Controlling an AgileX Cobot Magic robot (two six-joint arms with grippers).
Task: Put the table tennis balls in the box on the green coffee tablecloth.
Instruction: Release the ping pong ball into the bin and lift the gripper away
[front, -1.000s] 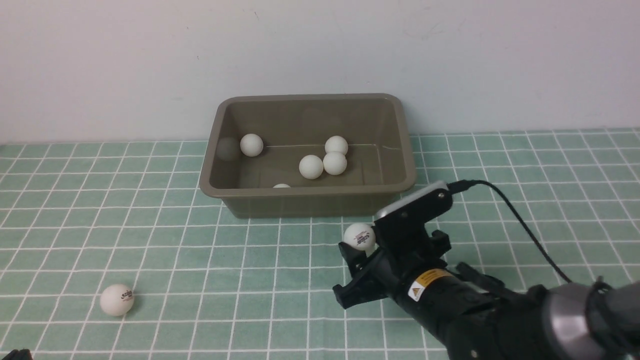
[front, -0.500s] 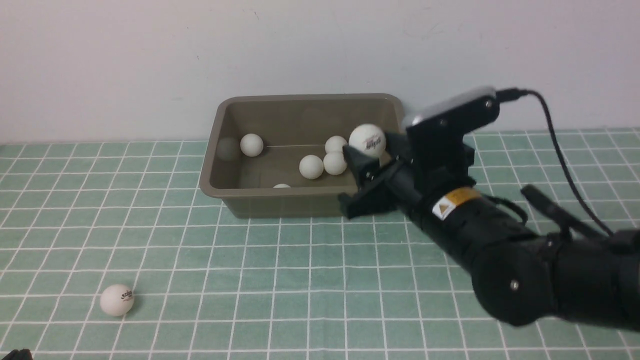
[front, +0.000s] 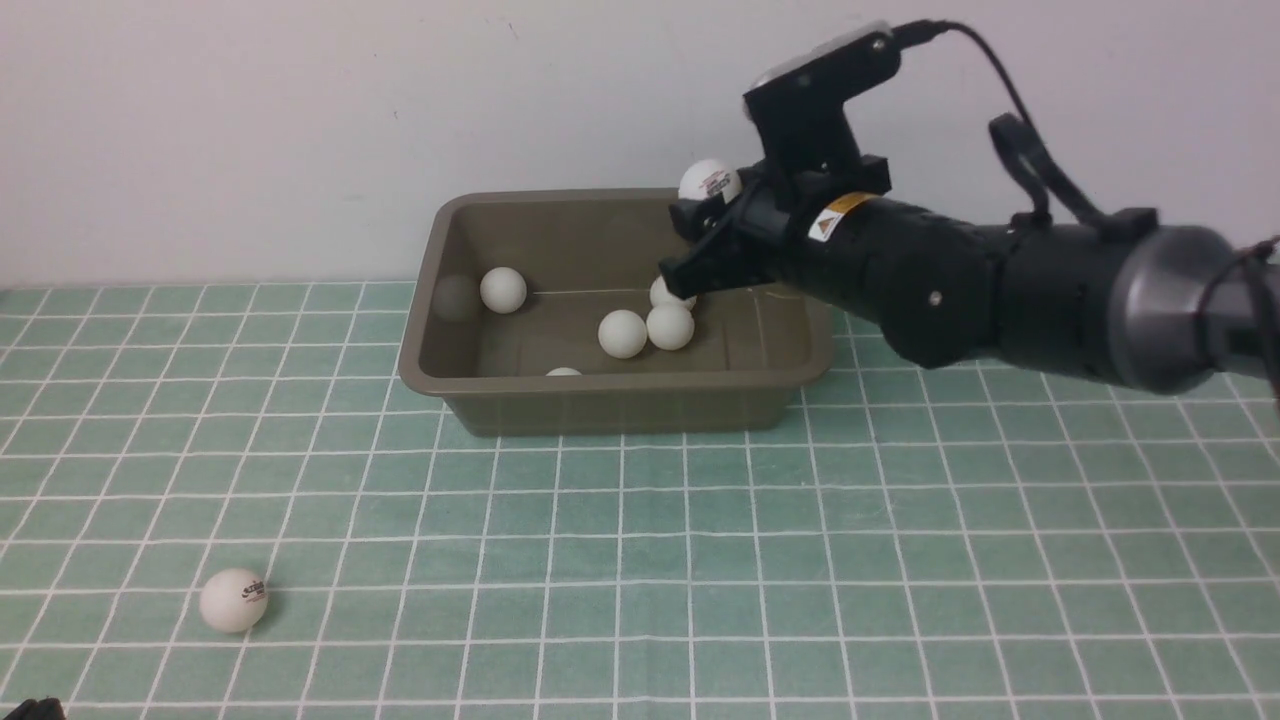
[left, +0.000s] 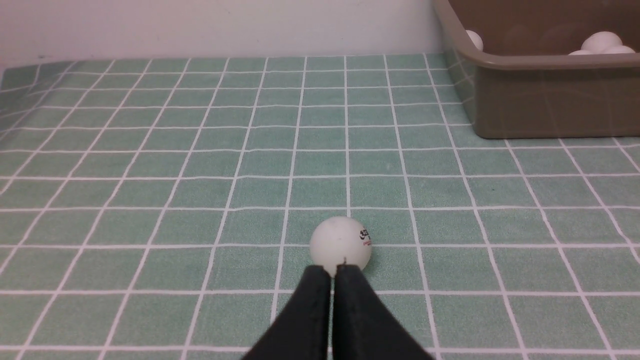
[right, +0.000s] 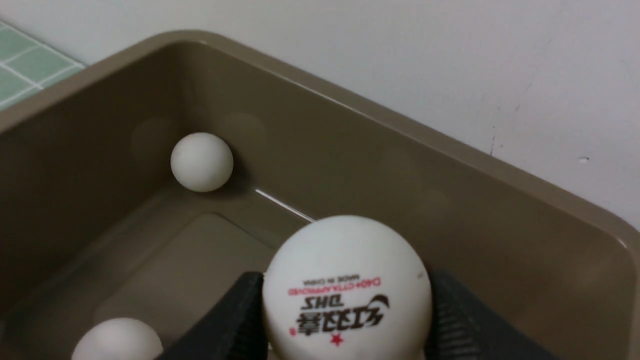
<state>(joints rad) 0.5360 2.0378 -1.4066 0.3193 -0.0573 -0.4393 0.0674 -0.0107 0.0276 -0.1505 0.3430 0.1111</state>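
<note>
While one ball (front: 709, 181) hangs gripped above it, the box (front: 600, 405) holds perhaps five.

Bright diffuse light, soft shadow beside loose ball (front: 234, 600), faint reflections on box (right: 350, 150) walls, held ball (right: 347, 290) print sharp

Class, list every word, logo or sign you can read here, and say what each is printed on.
"DHS", beside Chinese characters and a red star: on the held ball.
"MADE IN CHINA": same ball.
"D40+ CTTA APPROVED": same ball.
Warning triangle: yellow label on the right arm; wording too small to read.
Logo on the loose ball: too blurred.
</note>
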